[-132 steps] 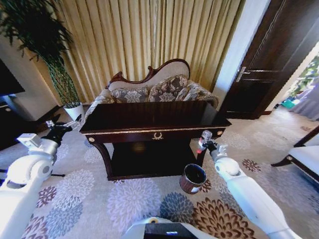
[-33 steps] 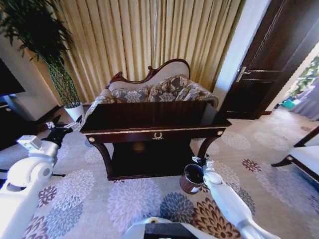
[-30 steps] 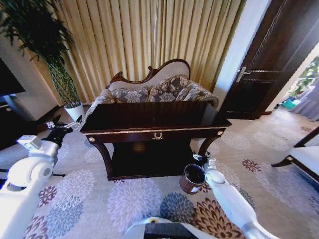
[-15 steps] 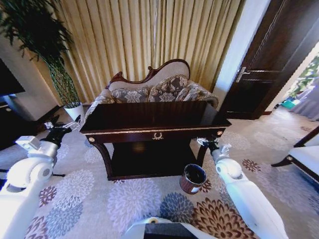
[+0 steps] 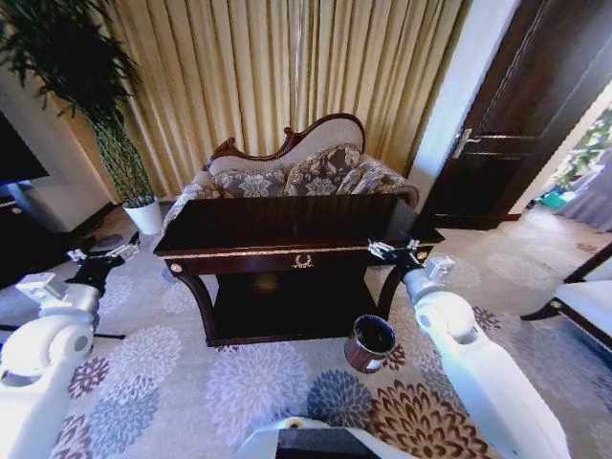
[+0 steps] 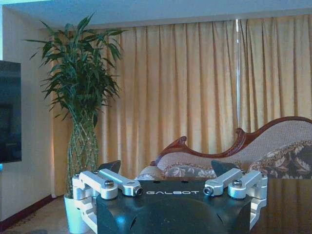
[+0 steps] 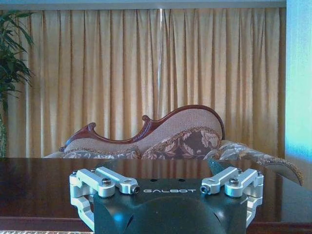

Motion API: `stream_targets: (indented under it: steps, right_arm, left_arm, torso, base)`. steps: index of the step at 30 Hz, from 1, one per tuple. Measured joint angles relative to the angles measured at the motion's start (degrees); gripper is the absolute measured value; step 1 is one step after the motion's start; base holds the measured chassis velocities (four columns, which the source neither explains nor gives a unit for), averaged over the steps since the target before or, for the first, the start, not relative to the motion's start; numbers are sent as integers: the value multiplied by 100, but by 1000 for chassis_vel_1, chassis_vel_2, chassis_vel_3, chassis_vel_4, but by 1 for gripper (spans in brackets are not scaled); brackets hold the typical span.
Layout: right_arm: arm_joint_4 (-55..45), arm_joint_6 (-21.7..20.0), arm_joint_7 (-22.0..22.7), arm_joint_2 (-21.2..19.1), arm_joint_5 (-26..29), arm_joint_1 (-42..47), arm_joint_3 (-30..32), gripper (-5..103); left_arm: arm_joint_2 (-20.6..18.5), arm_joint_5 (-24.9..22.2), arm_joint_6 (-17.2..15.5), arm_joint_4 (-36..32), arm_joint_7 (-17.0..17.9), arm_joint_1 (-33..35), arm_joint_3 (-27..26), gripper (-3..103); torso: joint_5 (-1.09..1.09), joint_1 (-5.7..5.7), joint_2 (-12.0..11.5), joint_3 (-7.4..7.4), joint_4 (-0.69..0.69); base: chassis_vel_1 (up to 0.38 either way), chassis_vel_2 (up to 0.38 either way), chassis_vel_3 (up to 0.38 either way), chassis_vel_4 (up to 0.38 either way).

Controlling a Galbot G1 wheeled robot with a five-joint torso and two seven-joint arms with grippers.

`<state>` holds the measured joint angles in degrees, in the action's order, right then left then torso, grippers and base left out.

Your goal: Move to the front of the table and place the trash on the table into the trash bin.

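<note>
The right gripper [image 5: 394,251], jaws spread and empty, is held at the right front corner of the table [image 5: 287,225], with the trash bin [image 5: 370,342] seen on the carpet directly below it, while the open left gripper [image 5: 98,258] is parked far left.

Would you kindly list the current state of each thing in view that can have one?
Dark glossy wooden console table: top bare of trash as far as it shows.
Small round dark-brown trash bin: upright on the carpet by the table's right front leg, open-topped, contents not discernible.
Right gripper: open, empty, at the table's right front edge.
Left gripper: open, empty, left of the table.
Dark wooden door: closed.
</note>
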<state>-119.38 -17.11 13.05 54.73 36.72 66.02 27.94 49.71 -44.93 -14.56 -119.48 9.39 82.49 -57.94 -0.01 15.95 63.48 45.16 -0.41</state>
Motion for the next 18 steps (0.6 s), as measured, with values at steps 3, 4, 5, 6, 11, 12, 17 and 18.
stream_targets:
  steps: [3, 4, 5, 6, 11, 12, 17, 18]
  right_arm:
    - [-19, -1, 3, 0, 0, 27, 2, 100]
    - [-19, -1, 3, 0, 0, 27, 2, 100]
    - [-25, -1, 3, 0, 0, 36, 5, 100]
    - [-30, -1, 3, 2, -1, 41, 9, 100]
    - [-35, -1, 3, 6, -3, 54, 14, 100]
    - [-35, 1, 2, 8, -4, 57, 14, 100]
    - [-35, 14, 0, 19, -18, 79, 2, 100]
    - [-35, 16, -1, 23, -23, 86, -5, 100]
  left_arm:
    - [-38, -2, 1, 21, -10, -36, 22, 100]
    - [-38, -2, 1, 21, -10, -36, 22, 100]
    - [-49, -2, 2, 30, -19, -49, 40, 100]
    - [-53, -2, 4, 37, -23, -58, 55, 100]
    - [-56, -2, 11, 49, -31, -73, 89, 100]
    - [-57, -2, 13, 50, -34, -76, 95, 100]
    - [-65, -2, 24, 57, -39, -82, 103, 100]
    - [-69, -2, 27, 59, -41, -84, 104, 100]
  torso:
    - [0, 0, 0, 0, -1]
    - [0, 0, 0, 0, -1]
    - [0, 0, 0, 0, -1]
    - [0, 0, 0, 0, 0]
    - [0, 0, 0, 0, 0]
    - [0, 0, 0, 0, 0]
    - [0, 0, 0, 0, 0]
    - [0, 0, 0, 0, 0]
  base:
    - [0, 0, 0, 0]
    - [0, 0, 0, 0]
    - [0, 0, 0, 0]
    - [0, 0, 0, 0]
    - [0, 0, 0, 0]
    - [0, 0, 0, 0]
    - [0, 0, 0, 0]
    - [0, 0, 0, 0]
